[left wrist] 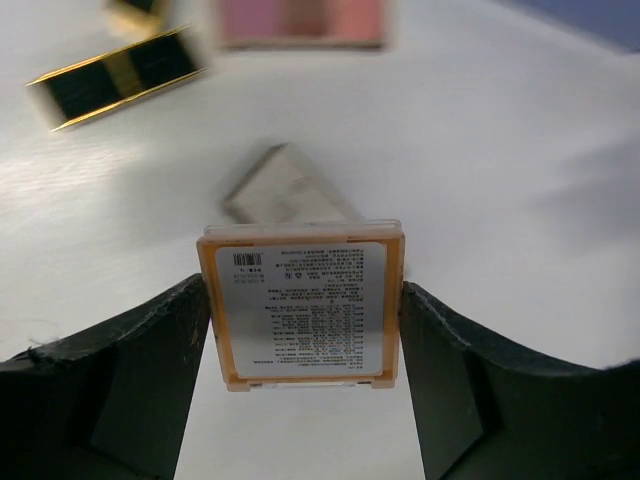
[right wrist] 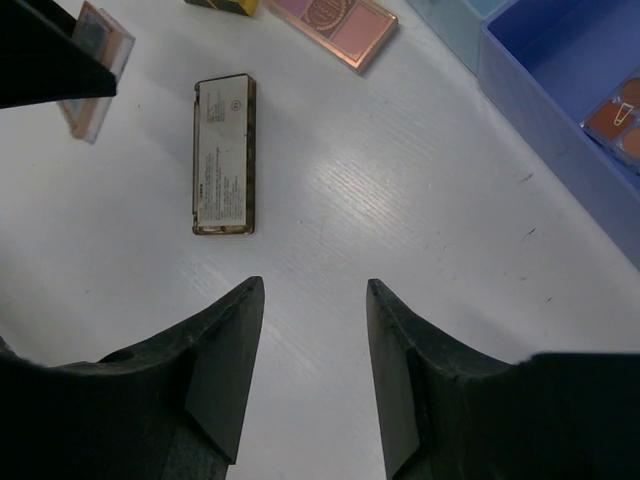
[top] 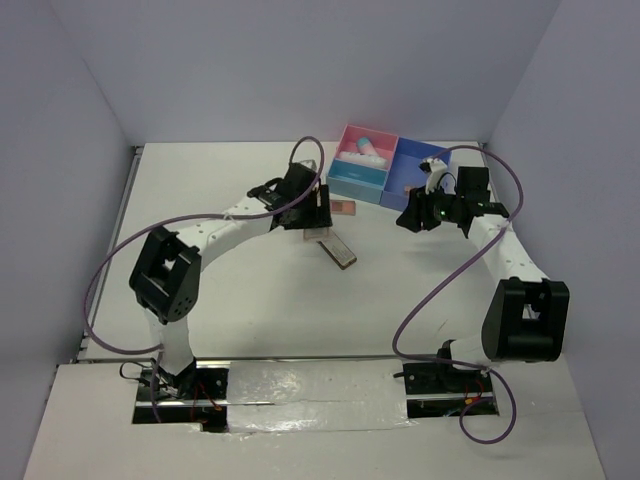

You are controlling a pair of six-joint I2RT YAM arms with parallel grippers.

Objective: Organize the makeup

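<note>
My left gripper (left wrist: 305, 290) is shut on a flat orange-edged palette (left wrist: 303, 305), printed label side up, held above the table. Below it lies a long brown palette (left wrist: 285, 190), also seen in the right wrist view (right wrist: 223, 155) and from above (top: 340, 250). A pink palette (left wrist: 300, 20) and a black-and-gold lipstick (left wrist: 120, 78) lie farther back. My right gripper (right wrist: 313, 290) hangs open over bare table with nothing between its fingers, right of the held palette (right wrist: 95, 50). A white tube (top: 366, 148) lies in the box's pink compartment.
The pink-and-blue compartment box (top: 357, 178) stands at the back, between the two grippers. Its blue compartment (right wrist: 560, 90) is just behind my right gripper and holds a reddish-brown palette (right wrist: 620, 125). The walls of the enclosure rise on three sides.
</note>
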